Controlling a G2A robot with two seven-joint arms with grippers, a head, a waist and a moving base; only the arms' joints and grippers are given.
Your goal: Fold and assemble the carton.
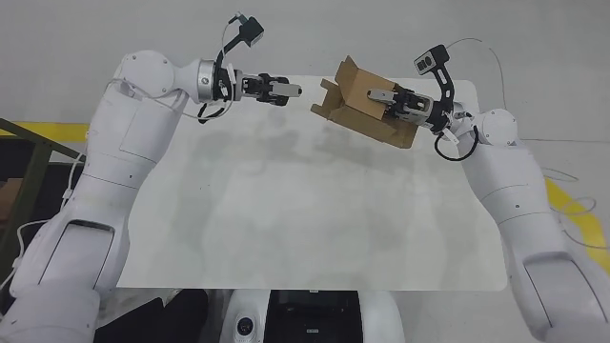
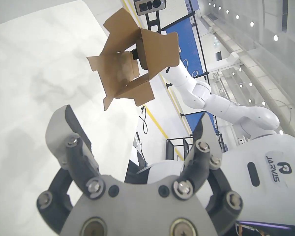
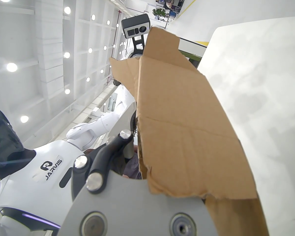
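A brown cardboard carton (image 1: pixel 362 105) hangs above the far right part of the white table (image 1: pixel 315 219), its open end with splayed flaps turned toward the other arm. My right gripper (image 1: pixel 389 103) is shut on one carton wall; in the right wrist view the carton (image 3: pixel 182 128) runs along one finger (image 3: pixel 127 133). My left gripper (image 1: pixel 291 90) stands open and empty a short way from the flaps, level with the carton. In the left wrist view the carton (image 2: pixel 127 60) faces my left gripper (image 2: pixel 135 124), its inside hollow showing.
The table's far edge (image 1: pixel 286 84) runs just under both grippers. A dark green frame (image 1: pixel 29 152) stands off the table's left side, and yellow floor lines (image 1: pixel 572 200) lie to the right.
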